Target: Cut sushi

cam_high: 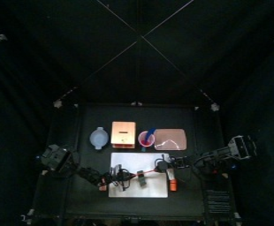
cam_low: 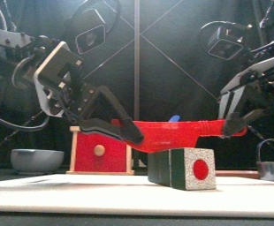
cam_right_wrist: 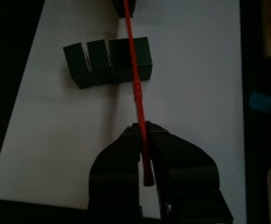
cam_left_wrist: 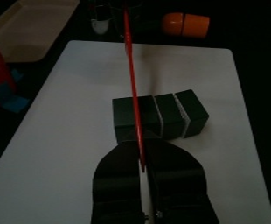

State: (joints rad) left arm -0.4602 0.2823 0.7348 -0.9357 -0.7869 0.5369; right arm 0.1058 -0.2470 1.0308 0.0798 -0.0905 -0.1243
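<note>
The sushi (cam_low: 182, 169) sits up front on the white board (cam_low: 57, 194), a dark block with a red dot on its end (already in three pieces going by the left wrist view); just above it a red blade (cam_low: 163, 133) spans level between both pincers, left gripper (cam_low: 125, 132) clamped narrow on one end, right gripper (cam_low: 232, 128) on the other; farther back, a red-fronted wooden box (cam_low: 101, 151) and a grey bowl (cam_low: 37, 160).

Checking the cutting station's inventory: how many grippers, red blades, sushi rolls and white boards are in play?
Grippers: 2 (left gripper, right gripper)
Red blade: 1
Sushi roll: 1
White board: 1
Total: 5
</note>
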